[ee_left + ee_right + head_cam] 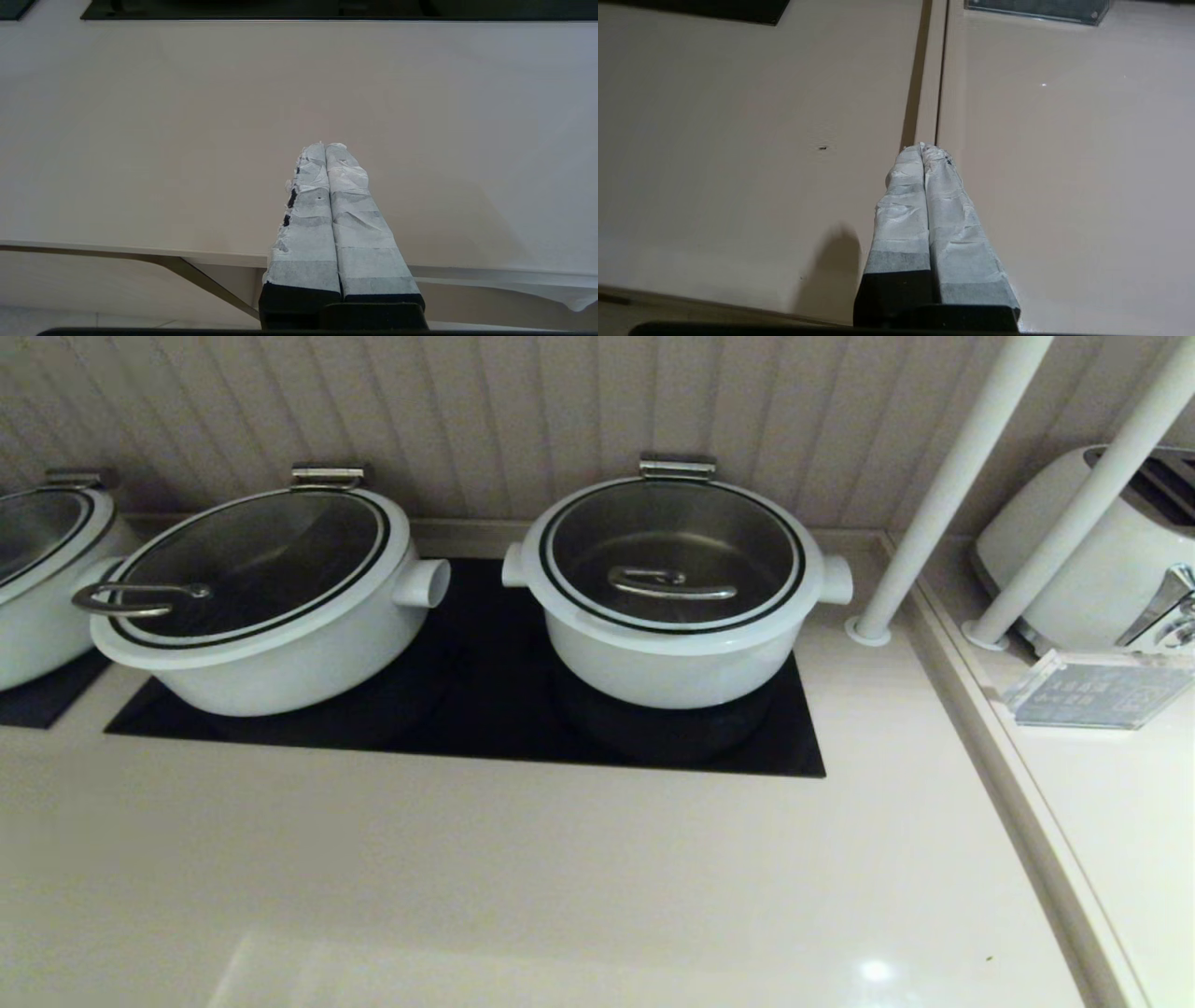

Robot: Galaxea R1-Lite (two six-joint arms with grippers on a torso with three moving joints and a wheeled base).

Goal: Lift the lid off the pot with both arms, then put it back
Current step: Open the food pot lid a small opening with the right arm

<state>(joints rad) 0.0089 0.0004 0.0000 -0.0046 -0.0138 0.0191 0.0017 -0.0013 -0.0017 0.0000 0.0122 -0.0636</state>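
A white pot (667, 663) stands on the black cooktop (485, 709) with its glass lid (674, 551) seated flat; a metal handle (670, 583) lies on the lid. Neither gripper shows in the head view. In the left wrist view my left gripper (325, 145) is shut and empty over the bare beige counter near its front edge. In the right wrist view my right gripper (923, 147) is shut and empty over the counter beside a seam (927, 70). Both are well short of the pot.
A second white pot (271, 644) with a closed lid (252, 560) stands to the left, a third (37, 569) at the far left. Two white poles (943, 495) rise at the right. A toaster (1102, 551) and a clear sign (1092, 691) sit on the right counter.
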